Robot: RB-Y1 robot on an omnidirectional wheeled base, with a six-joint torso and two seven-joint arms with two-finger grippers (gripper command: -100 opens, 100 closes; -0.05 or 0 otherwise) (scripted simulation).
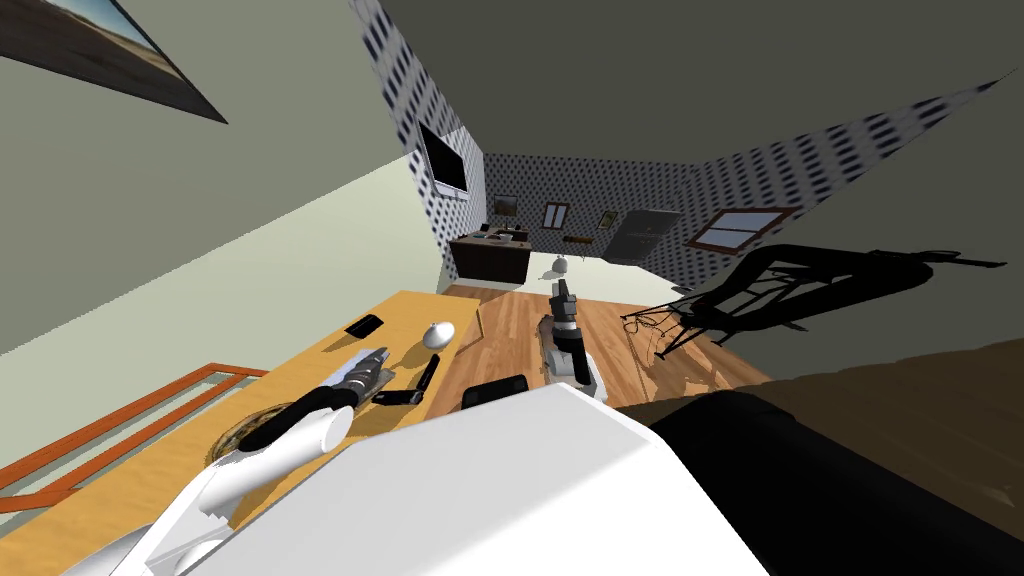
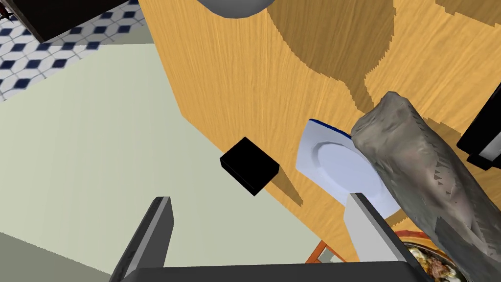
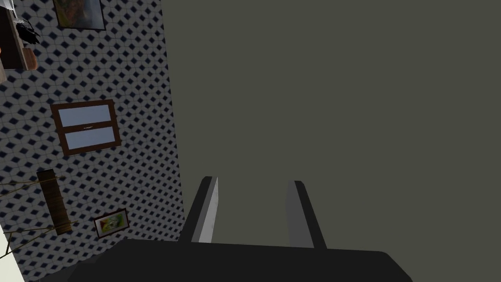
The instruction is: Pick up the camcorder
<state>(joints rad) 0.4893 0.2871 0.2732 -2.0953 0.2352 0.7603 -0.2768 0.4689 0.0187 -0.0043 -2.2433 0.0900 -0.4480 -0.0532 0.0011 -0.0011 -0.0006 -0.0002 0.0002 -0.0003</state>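
Observation:
A small black box-shaped thing (image 2: 249, 165), which I take for the camcorder, lies on the wooden table (image 2: 235, 73) near its wall-side edge. It is also in the head view (image 1: 365, 325), beyond my left hand. My left gripper (image 2: 260, 197) is open and hovers short of it, with the box ahead between the finger lines and nothing held. The same gripper (image 1: 375, 362) reaches over the table's middle in the head view. My right gripper (image 3: 253, 180) is open and empty, and it is raised over the floor (image 1: 560, 290).
A white plate (image 2: 337, 171) and a rough grey loaf-like object (image 2: 425, 171) lie beside the left gripper's right finger. A grey rounded thing (image 1: 438, 335) sits further along. Another black object (image 1: 410, 390) lies near the table's floor-side edge. A bowl of food (image 2: 430, 257) sits by the hand.

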